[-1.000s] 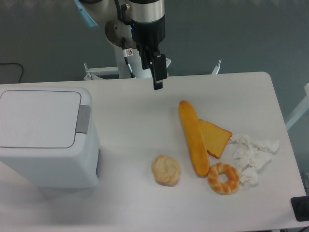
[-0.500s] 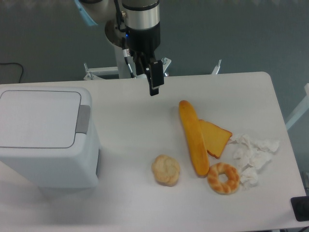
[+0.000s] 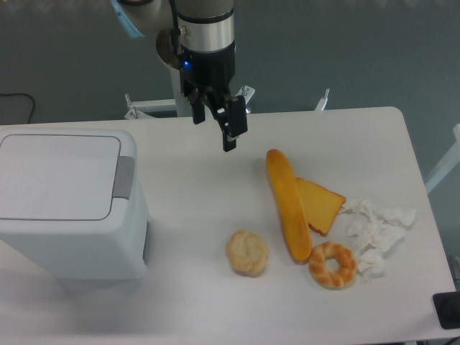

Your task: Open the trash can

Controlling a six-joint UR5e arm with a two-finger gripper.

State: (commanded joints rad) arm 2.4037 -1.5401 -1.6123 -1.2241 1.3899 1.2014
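Observation:
The trash can (image 3: pixel 68 237) is a big white box at the left of the table. Its flat lid (image 3: pixel 57 176) lies shut, with a grey push tab (image 3: pixel 123 177) on the right edge. My gripper (image 3: pixel 213 135) hangs above the table's back middle, to the right of the can and well apart from it. Both dark fingers point down with a gap between them, and nothing is held.
A long baguette (image 3: pixel 287 203) lies right of centre with a toast slice (image 3: pixel 321 204) against it. In front of them are a bagel (image 3: pixel 333 264) and a round bun (image 3: pixel 247 252). Crumpled tissue (image 3: pixel 376 230) sits near the right edge. The arm's base stands behind the table.
The gripper has shifted slightly left and toward the table's front and turned about its axis, so both fingers show now instead of one.

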